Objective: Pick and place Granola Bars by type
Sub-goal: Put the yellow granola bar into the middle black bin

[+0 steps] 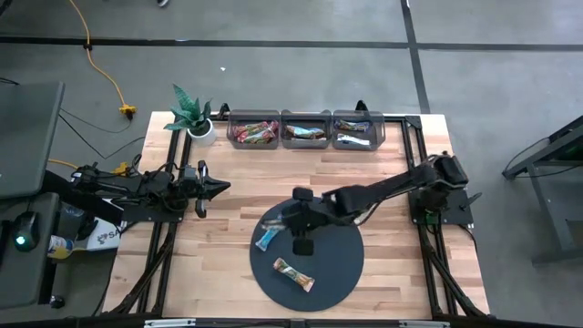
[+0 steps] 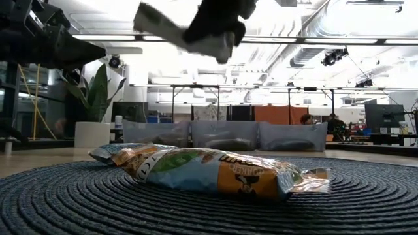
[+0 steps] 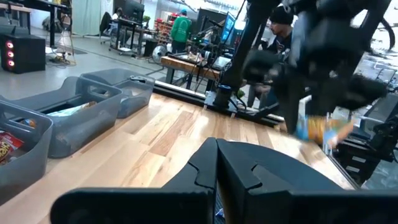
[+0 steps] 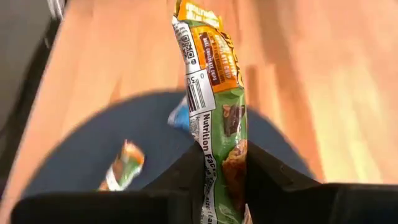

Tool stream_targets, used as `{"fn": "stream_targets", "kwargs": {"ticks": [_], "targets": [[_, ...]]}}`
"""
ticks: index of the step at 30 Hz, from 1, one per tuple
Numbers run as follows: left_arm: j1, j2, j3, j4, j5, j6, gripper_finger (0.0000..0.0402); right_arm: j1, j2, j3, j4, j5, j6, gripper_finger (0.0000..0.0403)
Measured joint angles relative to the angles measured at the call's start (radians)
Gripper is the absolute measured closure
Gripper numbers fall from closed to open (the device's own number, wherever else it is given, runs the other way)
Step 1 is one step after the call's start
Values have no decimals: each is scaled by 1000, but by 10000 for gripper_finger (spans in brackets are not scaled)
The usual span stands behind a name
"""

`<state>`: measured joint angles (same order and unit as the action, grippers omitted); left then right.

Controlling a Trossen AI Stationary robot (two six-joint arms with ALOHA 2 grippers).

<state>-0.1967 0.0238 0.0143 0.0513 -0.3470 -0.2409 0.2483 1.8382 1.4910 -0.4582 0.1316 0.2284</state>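
The right gripper (image 4: 222, 165) is hanging above the large dark round woven disc (image 1: 342, 273) w/ its two dark fingers clamping a green-and-orange shiny wrapped granola bar (image 4: 214, 81); the bar is sticking out lengthwise past the fingertips, lifted clear of the surface. In the high view the right gripper (image 1: 293, 217) is sitting over the disc's far-left part, arm reaching in from the table's right side.

Two more bars are lying on the disc: a light blue wrapped bar (image 1: 267, 239) near its left edge, just beside the gripper, and a green-brown multicolour wrapped bar (image 1: 293, 273) nearer the front edge, lying at an angle. They're apart from each other. In the low view the multicolour bar (image 2: 222, 173) is lying flat in front, w/ the blue one's end showing just behind it.

Three clear plastic bins (image 1: 306, 129) are standing side by side along the far edge of the light wooden table (image 1: 237, 191), each holding bars: red/pink ones in the left bin, light blue-and-white ones in the middle, blue ones in the right. A green potted plant in a white pot (image 1: 193, 117) is standing just left of the bins.

The left gripper (image 1: 217, 187) is waiting over the table's left side, pointing toward the centre, fingers together, holding nothing.
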Motion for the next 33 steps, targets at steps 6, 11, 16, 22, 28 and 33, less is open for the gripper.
{"fn": "stream_targets", "kwargs": {"ticks": [6, 11, 16, 22, 28, 33], "targets": [[0, 0, 0, 0, 0, 0, 400, -50, -88, 0, 72, 19, -2, 325], [0, 0, 0, 0, 0, 0, 400, -115, -149, 0, 105, 67, -30, 325], [0, 0, 0, 0, -1, 0, 400, -203, -190, 0, 140, 127, -66, 325], [0, 0, 0, 0, -1, 0, 400, -322, -196, 0, 145, 117, -190, 325], [0, 0, 0, 0, -1, 0, 400, -454, -196, 0, 142, 86, -362, 325], [0, 0, 0, 0, -1, 0, 400, -574, -196, 0, 142, 48, -481, 325]]}}
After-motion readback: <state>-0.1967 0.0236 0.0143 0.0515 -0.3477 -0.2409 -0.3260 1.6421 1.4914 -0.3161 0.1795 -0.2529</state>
